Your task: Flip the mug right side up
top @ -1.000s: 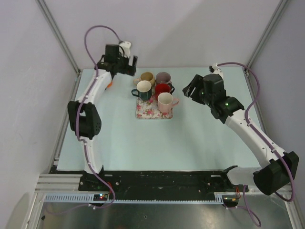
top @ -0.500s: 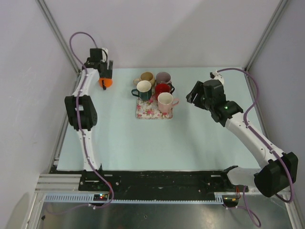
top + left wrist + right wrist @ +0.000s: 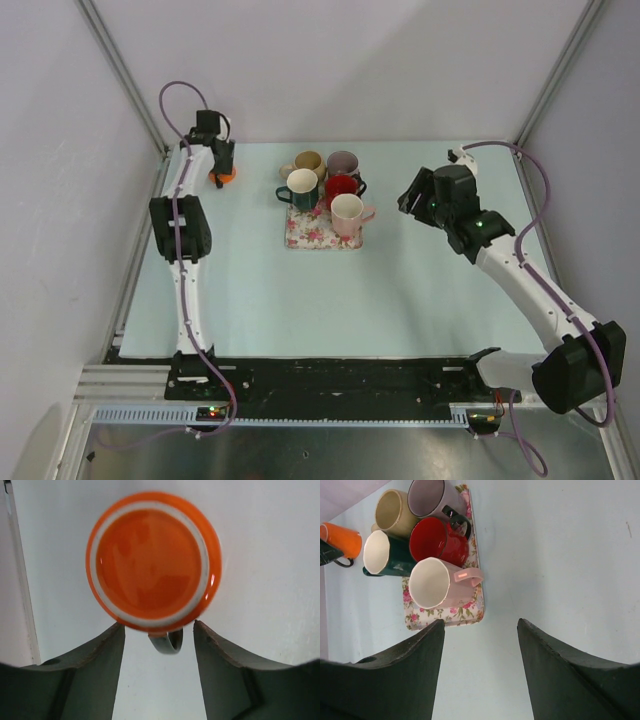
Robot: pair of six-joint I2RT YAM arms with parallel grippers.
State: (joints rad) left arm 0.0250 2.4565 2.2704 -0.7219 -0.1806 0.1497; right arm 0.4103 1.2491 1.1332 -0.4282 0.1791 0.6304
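At the table's [image 3: 400,290] far left corner: orange mug [image 3: 152,562] stands upside down, glossy base facing up.
Mug handle [image 3: 167,642]: grey, pointing into the gap between the pincer's fingers.
Left gripper [image 3: 159,627]: directly above the mug, jaws parted either side of the handle, nothing clamped.
Right gripper [image 3: 480,622]: jaws parted, empty, raised right of the tray.
Floral tray [image 3: 445,616]: mid-table, with pink mug [image 3: 437,585] and four others, all upright.

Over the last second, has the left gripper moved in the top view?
Yes. The left gripper swung left, away from the floral tray, and now sits over the upside-down orange mug.
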